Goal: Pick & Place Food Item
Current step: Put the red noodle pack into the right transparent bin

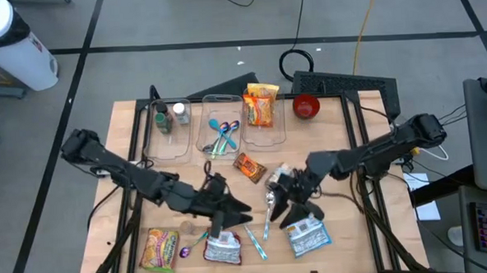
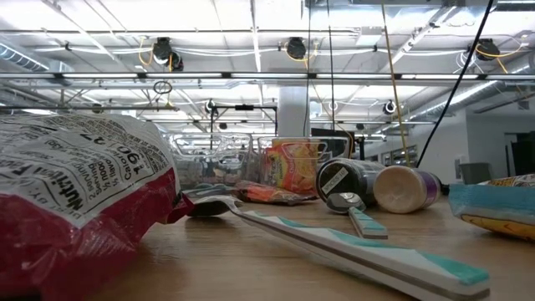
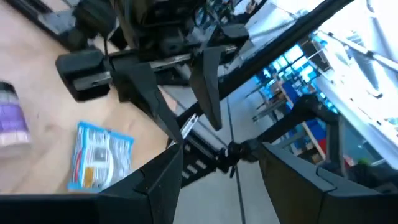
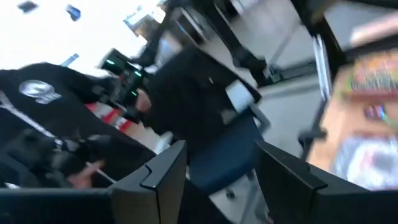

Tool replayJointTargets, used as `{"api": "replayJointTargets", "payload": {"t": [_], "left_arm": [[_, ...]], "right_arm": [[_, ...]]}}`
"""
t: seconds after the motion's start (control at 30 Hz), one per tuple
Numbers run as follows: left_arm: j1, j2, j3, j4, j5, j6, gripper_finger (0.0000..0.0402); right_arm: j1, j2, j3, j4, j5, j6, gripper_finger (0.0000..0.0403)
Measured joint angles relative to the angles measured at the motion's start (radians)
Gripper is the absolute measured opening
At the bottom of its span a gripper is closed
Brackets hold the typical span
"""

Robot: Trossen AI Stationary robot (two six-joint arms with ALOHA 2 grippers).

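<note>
The left tool hangs with fingers spread and empty well above the crinkled red-and-silver snack bag at the table's front edge. The right tool, fingers also parted and empty, hovers high over the blue-and-white snack packet.

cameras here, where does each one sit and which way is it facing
High view: above the table, looking straight down; both arms show, left gripper and right gripper near the front middle.
Low view: at table-top height, looking level across; no arm shows, with a red bag and a spoon close up.
Left wrist view: on the left arm, looking past its open fingers towards the other arm.
Right wrist view: on the right arm, looking past its open fingers off the table at a person.
Shared: the blue-edged packet also shows in the left wrist view.
</note>
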Motion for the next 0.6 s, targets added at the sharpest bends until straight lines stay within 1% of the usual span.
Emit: {"api": "replayJointTargets", "payload": {"t": [0.1,0.2,0.33,0.43,0.5,0.6], "left_arm": [[-0.012,0.045,0.0,-0.006,-0.001,-0.048,0.0218],[-0.018,0.093,0.0,-0.049,0.0,-0.109,0.0218],[-0.026,0.145,0.0,-0.073,0.0,-0.196,0.0218],[-0.047,0.185,0.0,-0.075,0.0,-0.247,0.0218],[-0.061,0.208,0.0,-0.074,-0.002,-0.282,0.0218],[-0.089,0.226,0.0,-0.074,-0.025,-0.32,0.0218]], "right_arm": [[0.036,0.0,0.0,-0.084,0.026,-0.025,0.0174],[0.064,0.0,0.0,-0.158,0.053,-0.04,0.0172],[0.102,0.0,0.0,-0.295,0.19,-0.106,0.0175],[0.12,0.0,0.0,-0.389,0.27,-0.117,0.0175],[0.128,0.0,-0.012,-0.415,0.306,-0.116,0.0173],[0.128,-0.005,-0.047,-0.392,0.308,-0.096,0.017]]}}
